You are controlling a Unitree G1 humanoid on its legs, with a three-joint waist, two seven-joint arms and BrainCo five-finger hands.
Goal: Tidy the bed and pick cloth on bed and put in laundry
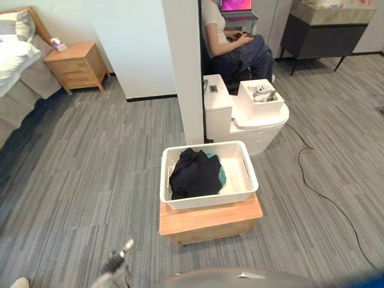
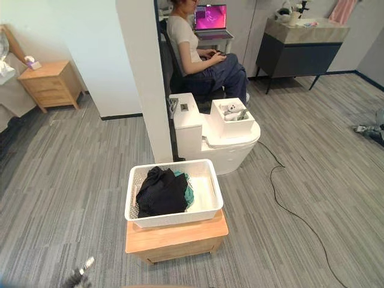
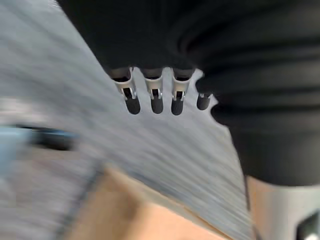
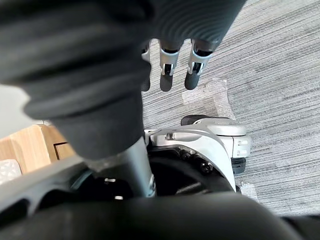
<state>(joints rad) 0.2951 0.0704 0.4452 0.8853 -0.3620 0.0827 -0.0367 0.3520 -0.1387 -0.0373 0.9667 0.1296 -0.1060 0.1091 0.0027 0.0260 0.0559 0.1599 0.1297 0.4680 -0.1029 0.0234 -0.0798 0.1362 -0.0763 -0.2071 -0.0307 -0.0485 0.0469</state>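
A white laundry basket stands on a low wooden stand in the middle of the grey floor. A dark cloth lies bunched in its left half, with a bit of green cloth beside it. The bed with white pillows is far off at the left edge. My left hand hangs low at the bottom left, its fingers straight and empty over the floor. My right hand also hangs open above the floor and holds nothing.
A white pillar rises just behind the basket. A white toilet sits right of it. A person sits at a laptop behind. A wooden nightstand stands by the bed, a dark sideboard at the back right.
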